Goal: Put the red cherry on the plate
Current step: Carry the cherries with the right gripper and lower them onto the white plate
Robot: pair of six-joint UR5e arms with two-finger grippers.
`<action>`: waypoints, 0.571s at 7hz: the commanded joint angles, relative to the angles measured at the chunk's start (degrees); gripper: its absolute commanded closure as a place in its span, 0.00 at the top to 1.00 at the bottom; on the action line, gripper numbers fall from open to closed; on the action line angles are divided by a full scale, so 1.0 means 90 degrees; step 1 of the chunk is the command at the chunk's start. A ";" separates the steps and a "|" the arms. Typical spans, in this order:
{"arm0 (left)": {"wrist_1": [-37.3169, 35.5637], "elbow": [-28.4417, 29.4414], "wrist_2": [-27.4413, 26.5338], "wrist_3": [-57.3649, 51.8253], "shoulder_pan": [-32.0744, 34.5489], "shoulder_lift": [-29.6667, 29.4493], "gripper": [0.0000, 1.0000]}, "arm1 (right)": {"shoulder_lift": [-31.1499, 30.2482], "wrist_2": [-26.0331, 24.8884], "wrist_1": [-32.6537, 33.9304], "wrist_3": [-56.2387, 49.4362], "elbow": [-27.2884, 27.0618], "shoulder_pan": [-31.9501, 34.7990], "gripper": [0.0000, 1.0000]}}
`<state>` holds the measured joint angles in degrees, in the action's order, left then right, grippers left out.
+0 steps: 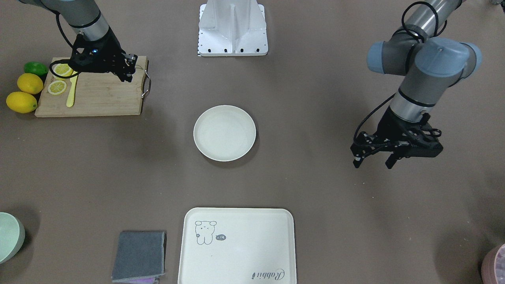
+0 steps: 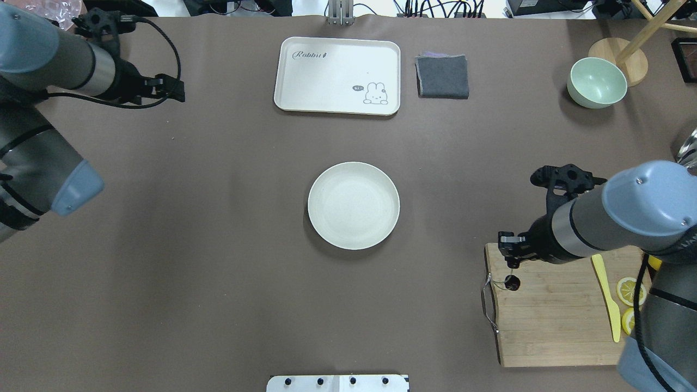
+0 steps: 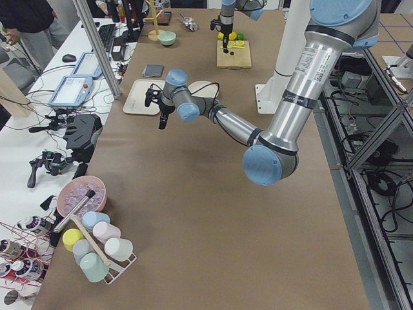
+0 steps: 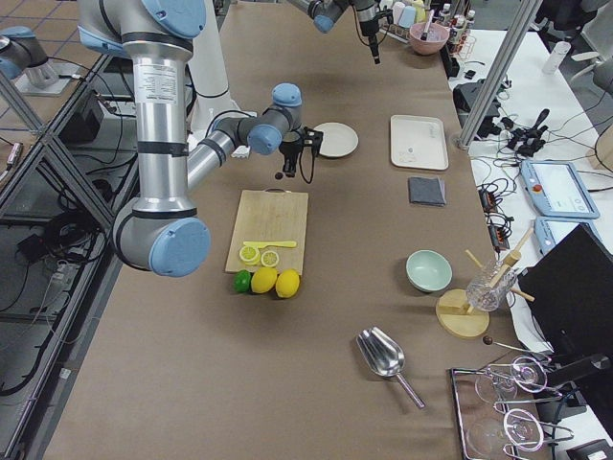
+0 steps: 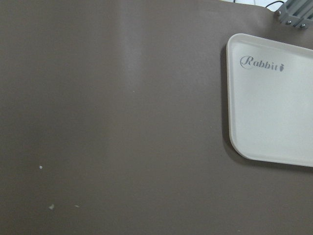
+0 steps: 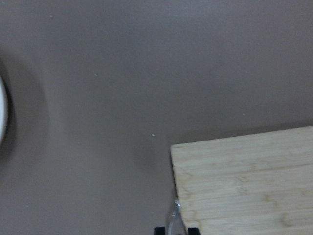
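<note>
Two arms hang over my brown table. My right gripper [image 2: 511, 264] is above the near-right part of the table, over the left far corner of the wooden cutting board [image 2: 550, 321]. In the right wrist view its black fingertips [image 6: 159, 230] are pinched close, with a thin pale stem between them. It is grasping the red cherry [image 2: 511, 282] by that stem. The cherry dangles just under the fingers, lifted off the board, near the board's metal handle [image 2: 488, 307].

My left gripper [image 1: 373, 161] is on the far-left side with its fingers spread wide and nothing in them.

I see the plate [image 2: 354, 207] in the middle of the table, to the left of the board and well apart from it.

On the right part of the board lie a yellow knife [image 2: 607, 296] and two lemon slices [image 2: 631, 291]. Two whole lemons [image 1: 29, 83] and a lime [image 1: 35, 68] sit just beside the board.

Far across the table are a cream tray [image 2: 337, 65], a folded grey cloth [image 2: 442, 76] to its right, and a pale green bowl [image 2: 597, 83] further right.

I can read "Rabbit" on the tray. It also has a little rabbit drawing and a small speech bubble that seems to say "hi".
</note>
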<state>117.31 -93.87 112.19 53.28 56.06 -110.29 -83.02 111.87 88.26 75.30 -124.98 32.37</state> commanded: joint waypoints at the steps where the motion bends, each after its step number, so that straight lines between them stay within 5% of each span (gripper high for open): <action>1: -0.0036 0.0000 0.0964 -0.1520 0.1149 0.0961 0.98 | 0.1845 -0.0212 0.0808 -0.0016 0.0883 0.0075 0.00; 4: -0.0076 0.0059 0.1304 -0.2843 0.1925 0.1813 0.98 | 0.3720 -0.0622 0.0682 -0.0231 0.2747 0.0085 0.00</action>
<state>116.68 -93.54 123.19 31.46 71.44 -96.63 -56.90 107.64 94.88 73.72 -107.86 33.12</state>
